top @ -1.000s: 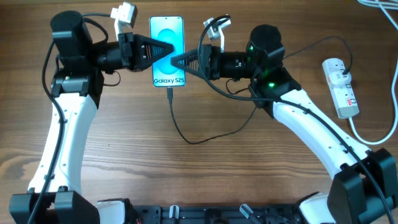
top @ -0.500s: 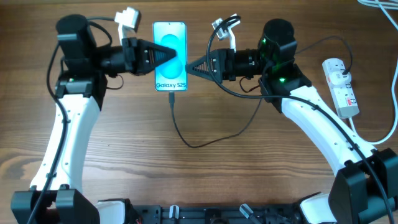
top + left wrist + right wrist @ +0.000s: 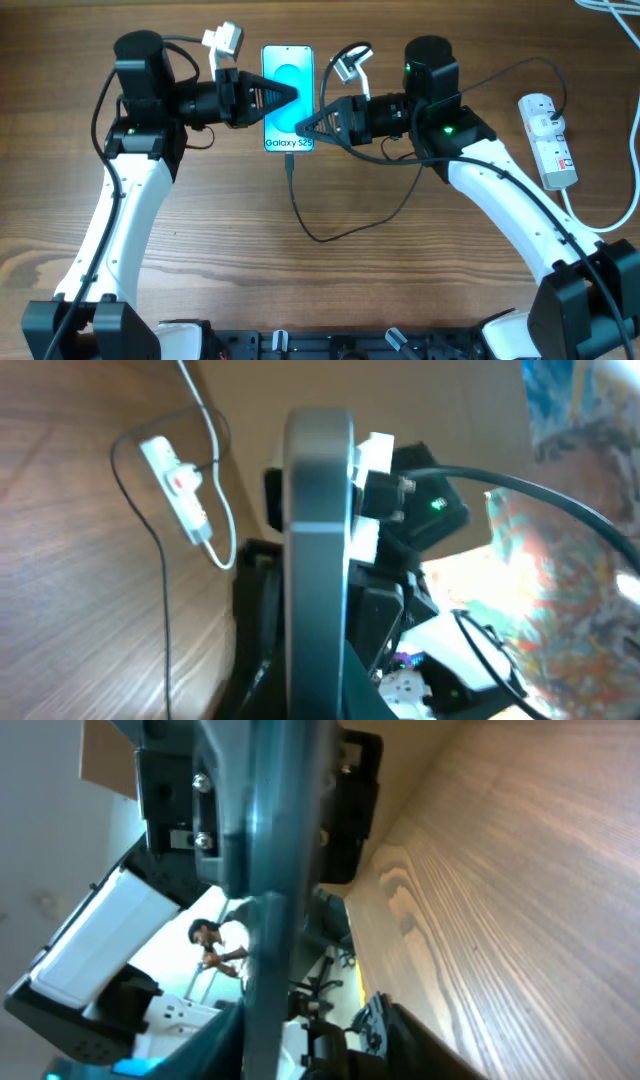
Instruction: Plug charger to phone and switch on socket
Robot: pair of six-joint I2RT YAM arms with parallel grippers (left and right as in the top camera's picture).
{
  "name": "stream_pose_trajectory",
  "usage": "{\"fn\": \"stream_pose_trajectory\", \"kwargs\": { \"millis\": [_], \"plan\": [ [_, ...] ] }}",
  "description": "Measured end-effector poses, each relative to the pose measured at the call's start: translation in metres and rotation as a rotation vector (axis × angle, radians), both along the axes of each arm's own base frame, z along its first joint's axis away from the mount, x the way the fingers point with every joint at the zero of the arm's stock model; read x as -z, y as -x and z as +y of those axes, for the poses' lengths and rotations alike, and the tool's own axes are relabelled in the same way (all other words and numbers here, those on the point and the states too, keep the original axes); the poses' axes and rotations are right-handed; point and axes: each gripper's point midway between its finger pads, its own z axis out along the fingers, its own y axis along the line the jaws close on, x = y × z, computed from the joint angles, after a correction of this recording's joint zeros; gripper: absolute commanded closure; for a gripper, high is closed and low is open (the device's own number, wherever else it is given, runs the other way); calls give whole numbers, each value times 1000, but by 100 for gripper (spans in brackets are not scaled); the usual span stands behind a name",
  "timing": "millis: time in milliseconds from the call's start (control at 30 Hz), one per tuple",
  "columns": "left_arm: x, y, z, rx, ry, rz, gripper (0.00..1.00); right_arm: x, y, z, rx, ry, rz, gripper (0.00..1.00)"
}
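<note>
Phone pinched in my left claw, right claw still closing on its right long edge; charger meets its lower end. Risk: an uneven release tilts it and tugs the plug loose. Socket lies well apart, rightward.

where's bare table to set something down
Bare wood: the front middle, between the left arm and right arm, on the robot's side of the charger loop; also the far-left edge. Crowded: around the phone, where the left gripper and right gripper meet, and by the socket.
</note>
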Motion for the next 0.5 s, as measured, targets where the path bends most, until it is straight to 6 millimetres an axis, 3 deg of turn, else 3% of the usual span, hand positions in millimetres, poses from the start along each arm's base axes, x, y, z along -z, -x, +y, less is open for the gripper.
{"fn": "stream_pose_trajectory", "kwargs": {
  "millis": [333,500],
  "plan": [
    [3,-3,0,-16,-7,-1,96,-8,-1,1,-8,-24,-55,70],
    [3,-2,0,-14,-7,-3,96,-11,2,1,-24,-35,-61,73]
  ]
}}
